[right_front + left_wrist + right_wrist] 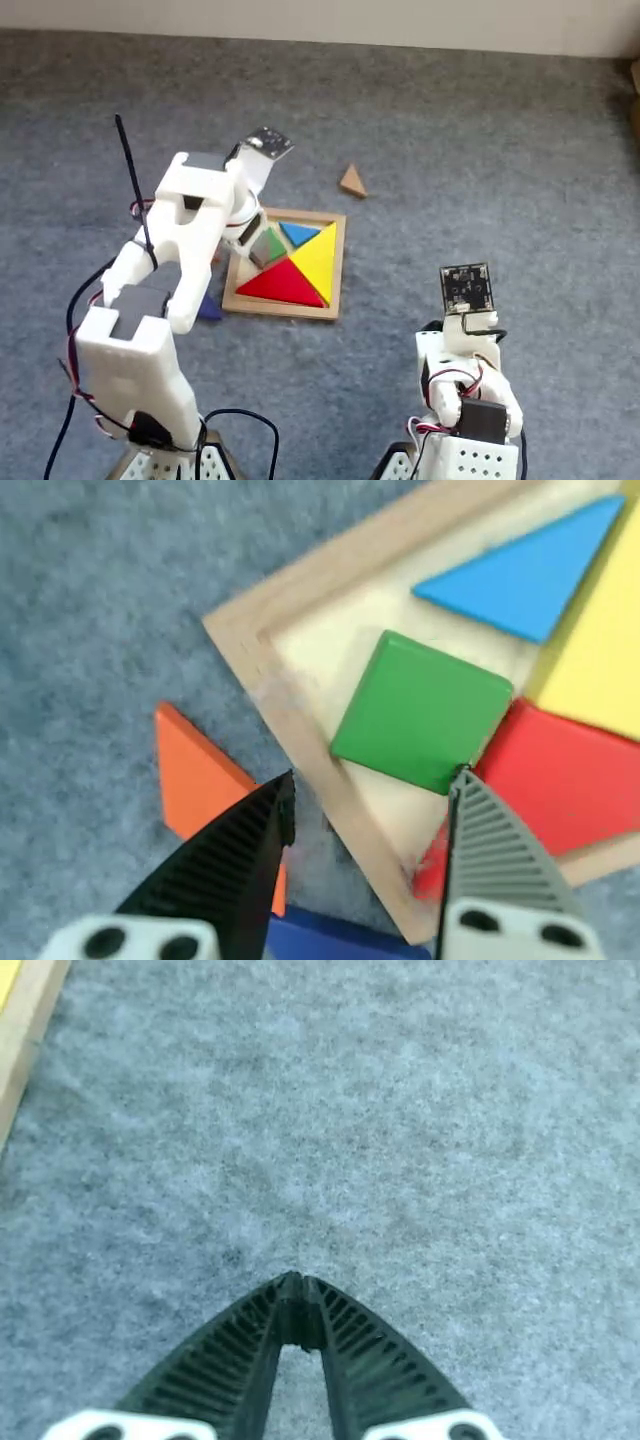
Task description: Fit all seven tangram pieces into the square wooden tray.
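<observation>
The square wooden tray (pixel 338 268) lies mid-table and holds a red triangle (pixel 283 285), a yellow triangle (pixel 318 258), a light blue triangle (pixel 298 233) and a green square (pixel 268 245). In the left wrist view my left gripper (pixel 370 800) hangs open over the tray rim (pixel 290 720), one fingertip at a corner of the green square (pixel 425 710), which lies turned in the tray. An orange piece (pixel 200 780) and a dark blue piece (pixel 330 940) lie on the carpet outside that rim. My right gripper (pixel 292 1282) is shut, empty, above bare carpet.
A tan wooden triangle (pixel 352 181) lies on the carpet beyond the tray's far corner. The dark blue piece (pixel 208 308) rests beside the tray's left side, partly under the left arm (pixel 190 240). The right arm (pixel 465 340) stands folded near the front edge.
</observation>
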